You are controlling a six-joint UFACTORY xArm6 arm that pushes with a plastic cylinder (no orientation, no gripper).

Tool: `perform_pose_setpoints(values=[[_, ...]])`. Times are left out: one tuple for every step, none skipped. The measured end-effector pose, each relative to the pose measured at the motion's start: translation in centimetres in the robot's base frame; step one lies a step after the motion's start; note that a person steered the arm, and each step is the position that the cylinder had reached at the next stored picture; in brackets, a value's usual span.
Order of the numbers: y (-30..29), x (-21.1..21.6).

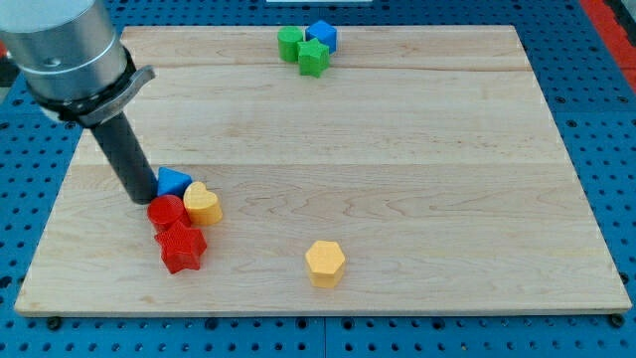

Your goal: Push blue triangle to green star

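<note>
- Camera view, lower left of the frame: your rod comes down from the upper left corner and my tip sits on the wooden board, touching or just beside the left edge of the blue triangle.
- No claw on this rig, just the bare rod, so there is no open or closed state to report.
- The blue triangle is packed in a cluster: yellow heart just to its right, red block right below it, red star lower still.
- Target sits at the top centre of the frame: two green blocks next to a blue cube. The lower green one reads as the green star; the upper left green block looks more like a cylinder. Hard to be sure at this size.
- A yellow hexagon block lies alone at bottom centre, off the likely path.
- Step in hand, my call: contact made, push just starting; triangle is well apart from the star, so most of the task is left.
- Next move needs a push up and to the right. You look well set for that; the tip is already lower-left of the triangle.
- Risk: the heart gets dragged along, or the triangle slips off the round rod.
</note>
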State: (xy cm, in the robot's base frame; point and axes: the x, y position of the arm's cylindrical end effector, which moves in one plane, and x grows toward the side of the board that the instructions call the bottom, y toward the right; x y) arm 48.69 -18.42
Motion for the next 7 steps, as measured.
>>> perform_pose_setpoints(values=[[3.2, 0.7], [5.5, 1.1], [6.0, -0.4], [6.8, -2.7], [7.7, -5.1], [10.4, -5.6], [13.6, -5.7]])
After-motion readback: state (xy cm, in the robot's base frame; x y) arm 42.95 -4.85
